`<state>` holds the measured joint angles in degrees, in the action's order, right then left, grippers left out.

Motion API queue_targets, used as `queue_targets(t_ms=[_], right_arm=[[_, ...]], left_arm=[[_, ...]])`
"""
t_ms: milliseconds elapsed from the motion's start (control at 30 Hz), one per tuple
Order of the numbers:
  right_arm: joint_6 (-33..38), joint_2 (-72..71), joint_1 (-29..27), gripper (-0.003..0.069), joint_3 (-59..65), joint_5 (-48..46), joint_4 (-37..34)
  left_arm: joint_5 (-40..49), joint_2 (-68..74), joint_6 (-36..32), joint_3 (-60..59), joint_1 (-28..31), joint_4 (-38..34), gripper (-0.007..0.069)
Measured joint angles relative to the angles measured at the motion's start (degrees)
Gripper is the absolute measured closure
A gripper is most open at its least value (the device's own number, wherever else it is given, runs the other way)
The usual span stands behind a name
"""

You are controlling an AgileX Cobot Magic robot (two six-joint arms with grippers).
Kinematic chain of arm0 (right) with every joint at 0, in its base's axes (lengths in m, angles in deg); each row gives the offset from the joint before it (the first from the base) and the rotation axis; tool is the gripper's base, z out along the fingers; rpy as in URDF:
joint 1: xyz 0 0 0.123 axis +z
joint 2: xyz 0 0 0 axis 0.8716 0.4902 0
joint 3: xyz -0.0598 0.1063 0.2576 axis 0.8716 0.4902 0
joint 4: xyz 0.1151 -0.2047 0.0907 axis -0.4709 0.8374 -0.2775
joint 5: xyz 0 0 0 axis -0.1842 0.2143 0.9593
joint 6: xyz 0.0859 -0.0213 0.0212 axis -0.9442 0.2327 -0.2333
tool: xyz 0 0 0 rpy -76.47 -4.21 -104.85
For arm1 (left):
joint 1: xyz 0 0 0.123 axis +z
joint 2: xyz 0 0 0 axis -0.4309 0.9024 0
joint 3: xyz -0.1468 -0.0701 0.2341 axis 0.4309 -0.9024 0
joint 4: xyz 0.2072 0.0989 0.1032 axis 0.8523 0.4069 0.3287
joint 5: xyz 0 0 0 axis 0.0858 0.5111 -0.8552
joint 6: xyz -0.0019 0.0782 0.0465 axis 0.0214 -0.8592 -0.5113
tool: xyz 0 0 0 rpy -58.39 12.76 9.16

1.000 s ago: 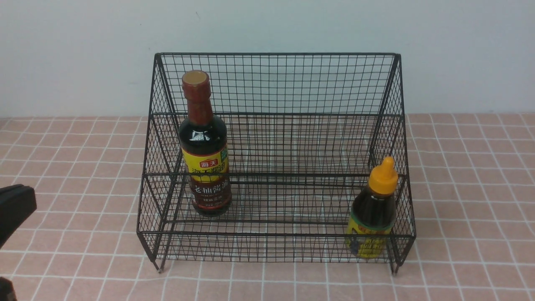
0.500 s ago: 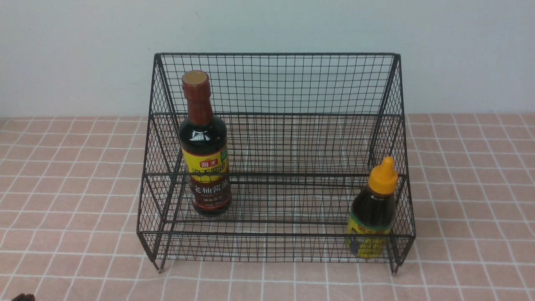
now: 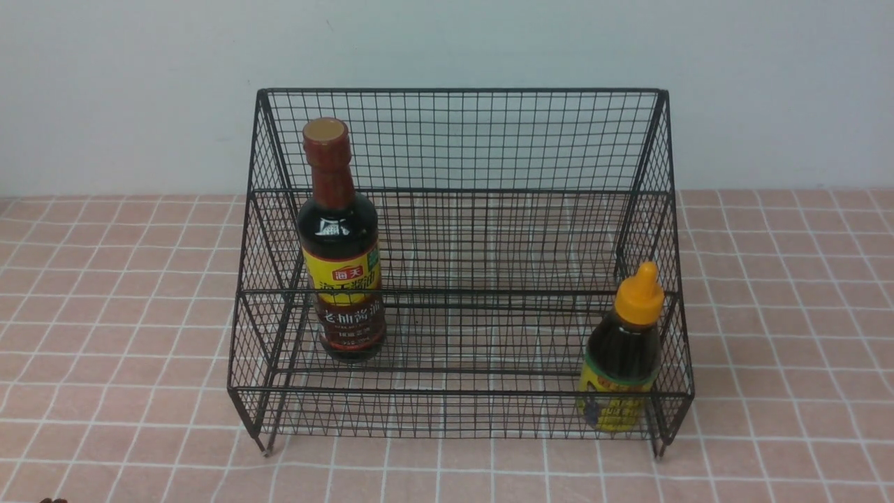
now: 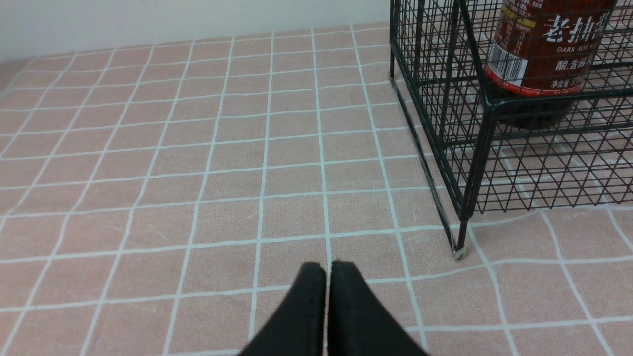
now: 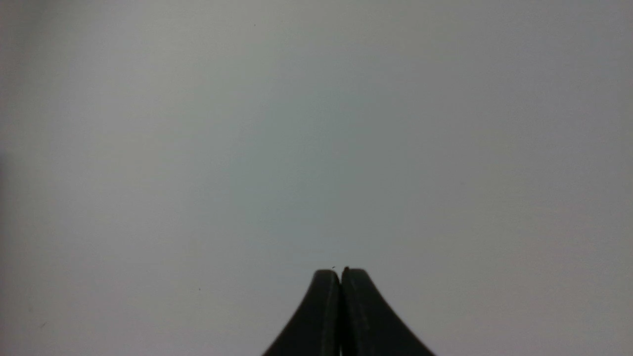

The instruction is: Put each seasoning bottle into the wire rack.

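Note:
The black wire rack [image 3: 461, 140] stands in the middle of the tiled table against the wall. On its left side the tall seasoning bottle [image 3: 340, 244] with a red-brown cap stands upright. The short seasoning bottle [image 3: 624, 349] with an orange nozzle cap stands upright in the front right corner of the lower tier. In the left wrist view my left gripper [image 4: 328, 267] is shut and empty, low over the tiles, short of the wire rack's [image 4: 474, 163] front left leg, with the tall bottle's [image 4: 544, 59] base behind the mesh. My right gripper [image 5: 340, 271] is shut and empty, facing only a blank grey wall.
The pink tiled tabletop [image 3: 126, 328] spreads out on both sides of the rack and in front of it. A pale wall [image 3: 140, 91] rises right behind the rack.
The dark tip of my left arm at the front view's left edge has drawn back and down, almost out of that view. Rack and bottles have not moved.

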<state>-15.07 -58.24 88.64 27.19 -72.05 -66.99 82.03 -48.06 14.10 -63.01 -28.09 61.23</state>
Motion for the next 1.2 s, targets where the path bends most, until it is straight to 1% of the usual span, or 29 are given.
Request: queue_targets(t_ms=[700, 767, 833, 867, 900, 967, 1000, 1067, 1133, 1200], right_arm=[[0.00, 0.00, 0.00, 0.0672, 0.00, 0.00, -0.57], [0.96, 0.00, 0.02, 0.0672, 0.00, 0.00, -4.65], [4.25, 0.00, 0.06, 0.0672, 0.45, 0.01, -9.73], [4.70, 0.00, 0.06, 0.0672, 0.54, 0.01, -10.24], [8.67, 0.00, 0.06, 0.0672, 1.44, 0.37, -14.11], [13.39, 0.00, 0.06, 0.0672, 2.84, 1.15, -17.92], [14.16, 0.00, 0.06, 0.0672, 3.18, 1.46, -18.75], [17.46, 0.00, 0.06, 0.0672, 5.76, 3.69, -23.25], [18.57, 0.00, 0.06, 0.0672, 8.32, 5.73, -24.54], [18.95, 0.00, -0.93, 0.0672, 11.95, 7.37, -24.07]], left_arm=[[0.00, 0.00, 0.00, 0.00, 0.00, 0.00, 0.0631], [0.00, 0.00, 0.00, 0.00, 0.00, 0.00, 0.0631], [0.00, 0.00, 0.00, 0.00, 0.00, 0.00, 0.0631], [0.00, 0.00, 0.00, 0.00, 0.00, 0.00, 0.0631], [0.00, 0.00, 0.00, 0.00, 0.00, 0.00, 0.0631], [-0.02, 0.00, 0.00, -0.05, 0.00, 0.00, 0.0631], [-0.02, 0.00, 0.00, -0.05, 0.00, 0.00, 0.0631], [-0.02, 0.00, 0.00, -0.05, 0.00, 0.00, 0.0631], [-0.02, 0.00, 0.00, -0.05, 0.00, 0.00, 0.0631], [-0.02, 0.00, 0.00, -0.05, 0.00, 0.00, 0.0631]])
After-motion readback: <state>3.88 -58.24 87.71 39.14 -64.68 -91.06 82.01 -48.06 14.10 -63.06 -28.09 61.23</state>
